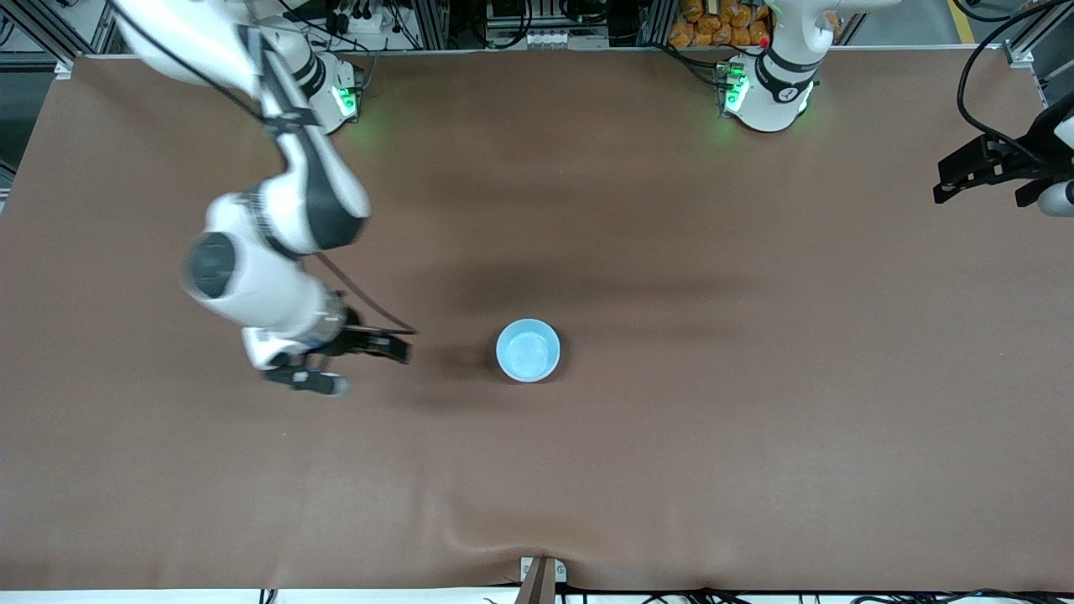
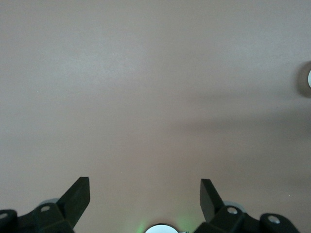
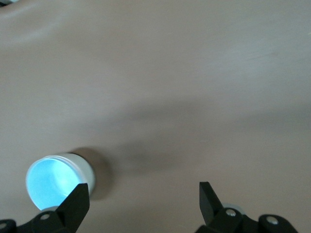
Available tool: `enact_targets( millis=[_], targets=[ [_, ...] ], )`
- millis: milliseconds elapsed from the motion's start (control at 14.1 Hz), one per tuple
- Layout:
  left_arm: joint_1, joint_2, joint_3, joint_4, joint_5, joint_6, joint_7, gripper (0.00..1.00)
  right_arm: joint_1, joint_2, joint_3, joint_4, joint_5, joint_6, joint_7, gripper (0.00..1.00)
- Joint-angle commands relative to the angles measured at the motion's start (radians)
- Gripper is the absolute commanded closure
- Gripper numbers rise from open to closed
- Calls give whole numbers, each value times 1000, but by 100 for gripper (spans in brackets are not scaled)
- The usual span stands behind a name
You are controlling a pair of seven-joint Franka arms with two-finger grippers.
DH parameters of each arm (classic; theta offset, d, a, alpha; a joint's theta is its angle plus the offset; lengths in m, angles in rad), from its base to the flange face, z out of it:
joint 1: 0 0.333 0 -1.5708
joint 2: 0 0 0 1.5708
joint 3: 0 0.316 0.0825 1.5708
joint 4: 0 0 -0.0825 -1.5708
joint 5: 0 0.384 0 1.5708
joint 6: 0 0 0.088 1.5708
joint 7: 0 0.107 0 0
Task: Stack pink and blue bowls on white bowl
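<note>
One light blue bowl point(image 1: 528, 350) stands upright near the middle of the table. In the right wrist view its inside is blue point(image 3: 51, 180) and the outer wall point(image 3: 86, 170) looks white, so it seems to sit inside the white bowl. The pink bowl is hidden or out of view. My right gripper point(image 1: 373, 369) is open and empty, well above the bare table beside the bowl, toward the right arm's end; its jaws point(image 3: 144, 191) stand wide apart. My left gripper point(image 1: 982, 195) waits open and empty point(image 2: 145, 187) over the table's edge at the left arm's end.
The brown table cover point(image 1: 671, 461) is bare around the bowl. The two arm bases point(image 1: 772, 92) stand along the table's edge farthest from the front camera. A sliver of a pale round thing point(image 2: 309, 77) shows at the edge of the left wrist view.
</note>
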Motion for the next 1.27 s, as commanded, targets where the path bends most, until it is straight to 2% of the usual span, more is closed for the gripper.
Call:
enact_targets(
  millis=[0, 212, 354, 566, 848, 1202],
  targets=[
    [-1, 3, 1, 5, -17, 5, 3, 0, -109, -125, 18, -69, -12, -118, -108, 0],
    [-7, 4, -1, 8, -17, 6, 3, 0, -210, -233, 18, -69, -151, -263, -214, 0],
    [0, 6, -1, 7, -15, 6, 14, 0, -284, -312, 18, -68, -167, -346, -298, 0],
    [3, 13, -1, 11, -15, 6, 17, 0, -303, -397, -24, -60, -216, -402, -359, 0],
    [2, 12, -1, 7, -15, 0, 17, 0, -292, -436, -82, -10, -252, -492, -412, 0],
    [2, 13, 0, 10, -12, 0, 17, 0, -294, -429, -79, 105, -273, -630, -397, 0]
  ],
)
